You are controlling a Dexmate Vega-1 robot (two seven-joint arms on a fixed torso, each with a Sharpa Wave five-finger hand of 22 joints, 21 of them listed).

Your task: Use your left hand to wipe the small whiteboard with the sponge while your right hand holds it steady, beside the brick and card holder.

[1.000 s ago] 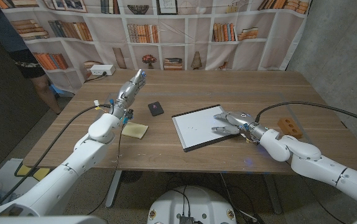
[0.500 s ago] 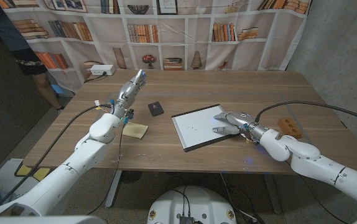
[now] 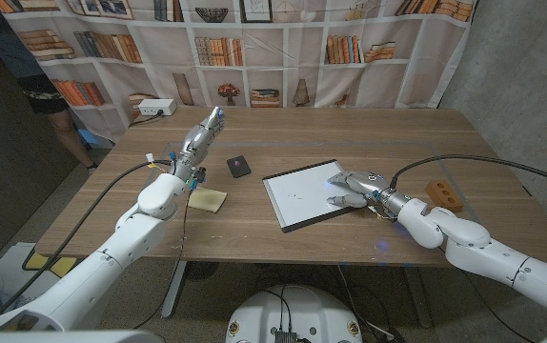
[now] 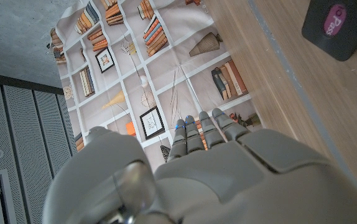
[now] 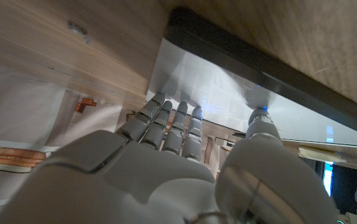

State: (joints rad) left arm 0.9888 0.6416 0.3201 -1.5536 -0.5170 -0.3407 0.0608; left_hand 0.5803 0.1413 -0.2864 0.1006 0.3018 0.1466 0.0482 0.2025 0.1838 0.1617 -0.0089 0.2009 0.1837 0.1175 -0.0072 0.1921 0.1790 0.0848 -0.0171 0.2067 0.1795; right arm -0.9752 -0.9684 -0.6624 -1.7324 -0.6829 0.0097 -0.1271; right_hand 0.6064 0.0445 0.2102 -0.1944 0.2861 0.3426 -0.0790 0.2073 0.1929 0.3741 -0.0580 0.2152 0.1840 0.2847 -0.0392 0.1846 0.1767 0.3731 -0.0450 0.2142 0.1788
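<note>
Meanwhile, the right hand (image 3: pixel 354 184) presses spread fingers onto the whiteboard (image 3: pixel 302 193) at mid-table, apparently steadying it. Raised, empty, fingers straight together, the left hand (image 3: pixel 200 136) hangs beyond the yellow sponge (image 3: pixel 206 199), not yet picked up.

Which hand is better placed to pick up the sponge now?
Left. The left hand is free and on the sponge's side, while the right hand rests on the whiteboard.
</note>
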